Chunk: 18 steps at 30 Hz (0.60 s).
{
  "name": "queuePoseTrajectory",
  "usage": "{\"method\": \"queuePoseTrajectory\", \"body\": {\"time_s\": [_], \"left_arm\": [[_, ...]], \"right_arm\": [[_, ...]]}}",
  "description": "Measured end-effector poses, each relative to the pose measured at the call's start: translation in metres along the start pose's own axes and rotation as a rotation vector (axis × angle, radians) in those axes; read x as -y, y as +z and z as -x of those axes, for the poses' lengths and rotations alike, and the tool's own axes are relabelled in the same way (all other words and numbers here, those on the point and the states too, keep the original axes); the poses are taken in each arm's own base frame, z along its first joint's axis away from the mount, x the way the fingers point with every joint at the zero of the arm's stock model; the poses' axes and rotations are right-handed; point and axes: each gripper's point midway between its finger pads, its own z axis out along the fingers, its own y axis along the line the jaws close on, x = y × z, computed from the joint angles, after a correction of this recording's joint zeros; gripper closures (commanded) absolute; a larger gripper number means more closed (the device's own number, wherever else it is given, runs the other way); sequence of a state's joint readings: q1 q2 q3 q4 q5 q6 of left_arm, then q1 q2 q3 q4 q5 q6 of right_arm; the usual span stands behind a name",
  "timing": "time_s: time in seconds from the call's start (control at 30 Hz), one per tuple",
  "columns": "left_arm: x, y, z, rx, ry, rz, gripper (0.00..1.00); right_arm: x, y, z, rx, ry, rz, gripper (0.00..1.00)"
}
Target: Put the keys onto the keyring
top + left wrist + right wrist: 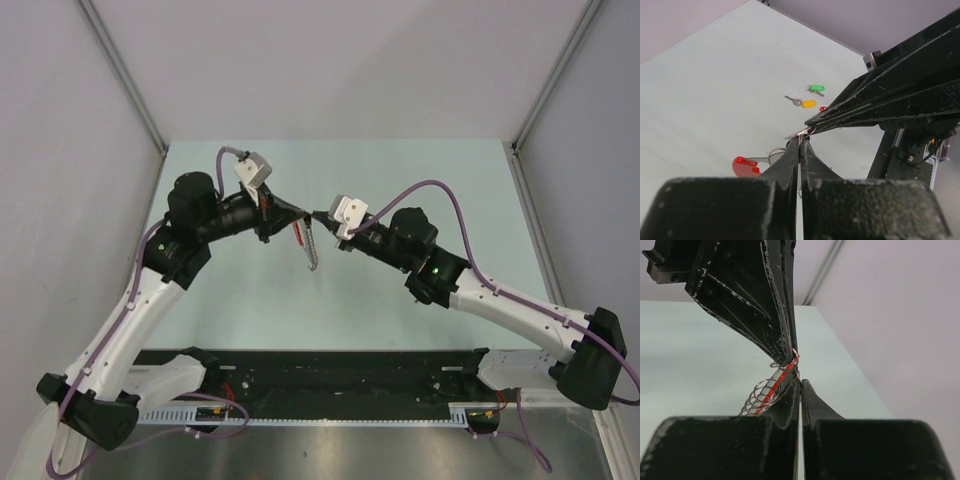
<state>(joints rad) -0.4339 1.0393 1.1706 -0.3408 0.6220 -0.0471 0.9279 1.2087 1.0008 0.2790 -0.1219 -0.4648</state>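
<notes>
Inspection of all three views: no text, label, brand name, number or sign can be read on any surface. The coloured heads of the keys (pixel 809 104) on the table are too small to show whether they carry any marking.

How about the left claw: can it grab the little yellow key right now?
Probably not yet. The left claw is shut on the red-and-silver oval keyring, so it has no free grip; the yellow-headed silver key lies apart on the table.
</notes>
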Motion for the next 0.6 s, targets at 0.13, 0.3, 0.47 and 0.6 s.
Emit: {"method": "queuePoseTrajectory", "body": {"time_s": [0.13, 0.3, 0.47, 0.6], "left_arm": [[0.0008, -0.0014, 0.0002, 0.065, -0.032, 0.013, 1.0], [-0.0025, 0.0025, -0.0015, 0.171, -0.101, 0.023, 1.0], [-0.0039, 0.0007, -0.0013, 0.257, -0.136, 0.04, 0.99], [-0.0025, -0.0038, -0.0012, 0.32, -0.156, 0.048, 1.0]], "right_arm": [[-0.0018, 0.0004, 0.0021, 0.009, 0.0, 0.009, 1.0], [-0.0026, 0.0005, 0.0006, 0.004, 0.012, 0.01, 1.0], [-0.0011, 0.0004, 0.0005, 0.002, 0.023, -0.001, 1.0], [-0.0023, 0.0012, 0.0027, 0.011, 0.029, 0.0, 1.0]]}}
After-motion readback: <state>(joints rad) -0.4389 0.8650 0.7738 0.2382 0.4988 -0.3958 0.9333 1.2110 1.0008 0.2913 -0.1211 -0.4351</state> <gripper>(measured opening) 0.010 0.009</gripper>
